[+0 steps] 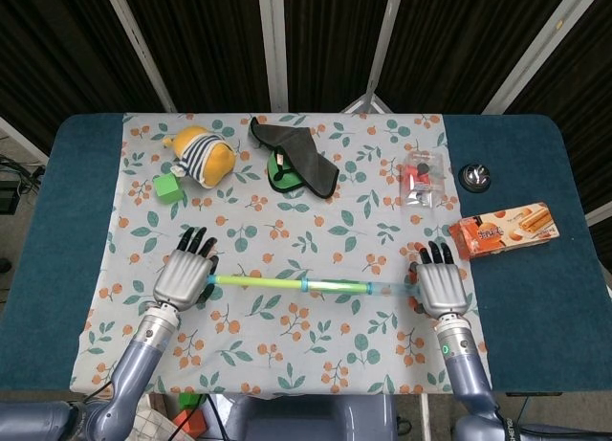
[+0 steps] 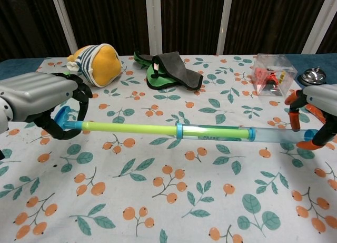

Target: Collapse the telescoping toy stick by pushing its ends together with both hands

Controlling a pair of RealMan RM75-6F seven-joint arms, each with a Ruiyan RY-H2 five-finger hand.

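Note:
The telescoping toy stick lies stretched out left to right across the floral cloth, with a yellow-green section, a blue collar and a clear section. My left hand curls its dark fingers around the stick's blue left end. At the clear right end, my right hand has its fingers hooked around the tip. In the chest view the stick runs level between the left hand and the right hand. I cannot tell whether it is touching the cloth.
At the back stand a striped yellow plush toy, a green block, a dark cloth on a green item and a clear box. A bell and an orange snack box sit on the right.

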